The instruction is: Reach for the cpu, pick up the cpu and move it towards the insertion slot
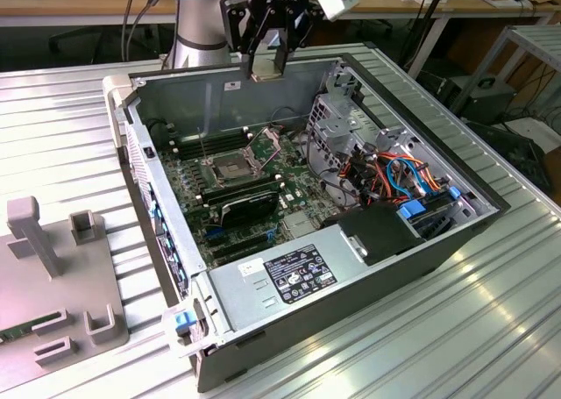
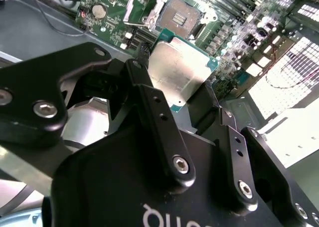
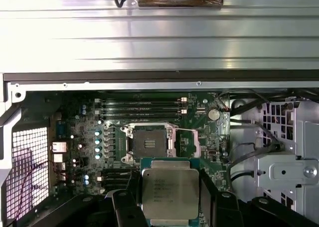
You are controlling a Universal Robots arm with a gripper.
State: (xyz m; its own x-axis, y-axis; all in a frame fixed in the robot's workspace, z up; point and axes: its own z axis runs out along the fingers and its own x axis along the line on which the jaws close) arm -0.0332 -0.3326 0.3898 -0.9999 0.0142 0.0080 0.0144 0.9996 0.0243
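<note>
1. The gripper (image 1: 270, 61) hangs above the far wall of the open computer case (image 1: 351, 267), its fingers (image 2: 149, 95) closed on the edges of the cpu (image 2: 179, 72).
2. In both wrist views the cpu (image 3: 170, 191) sits flat between the fingers, well above the board.
3. The insertion slot (image 3: 149, 143) lies open on the motherboard, latch frame (image 3: 187, 143) swung aside.
4. Judgement: keep the chip level and square to the socket while carrying it over.

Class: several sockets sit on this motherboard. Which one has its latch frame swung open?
The square CPU slot, silver-framed with a dark pin field; its latch frame is swung aside. The long black memory slots have none.
</note>
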